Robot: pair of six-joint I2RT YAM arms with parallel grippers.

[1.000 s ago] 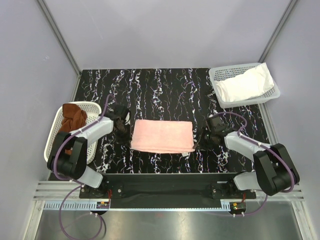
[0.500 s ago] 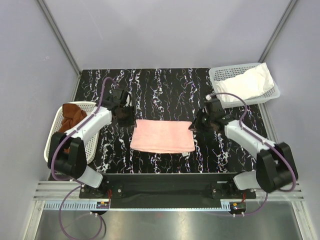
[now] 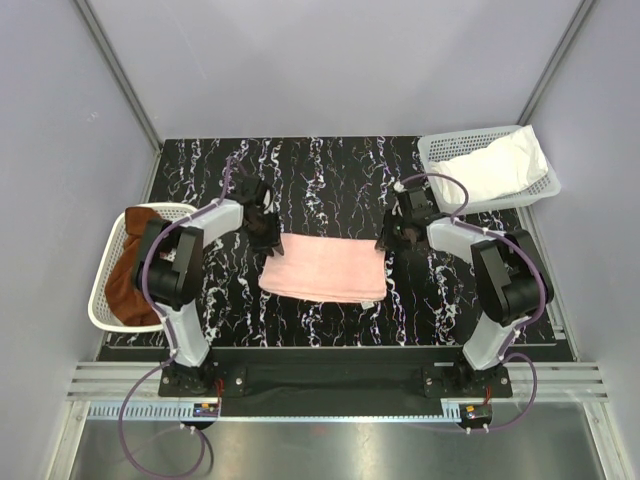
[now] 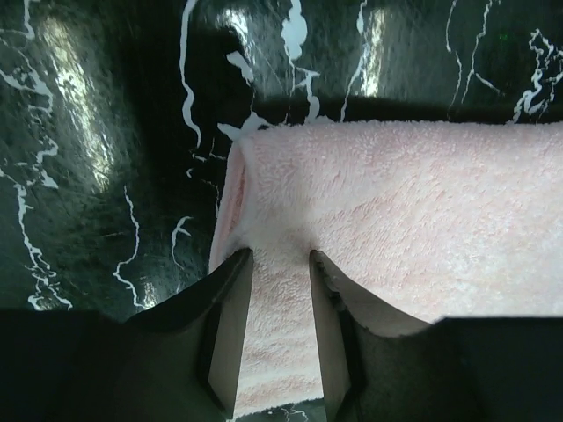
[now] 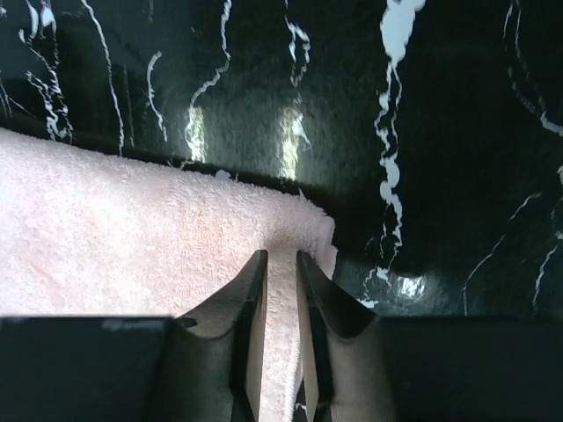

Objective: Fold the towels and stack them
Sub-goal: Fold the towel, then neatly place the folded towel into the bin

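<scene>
One pink towel [image 3: 323,267] folded flat mid-table. Left gripper [image 4: 277,255] at its far-left corner, jaws partly parted, cloth showing between. Right gripper [image 5: 280,255] at far-right corner, gap narrower. White towel [image 3: 495,166] in far-right basket [image 3: 436,150].

pink towel [image 3: 323,267]: folded into a flat rectangle, mid-table | white towel [image 3: 490,170]: bunched up in the far right basket [image 3: 437,148] | brown towel [image 3: 125,280]: crumpled in the left basket [image 3: 96,300]
</scene>
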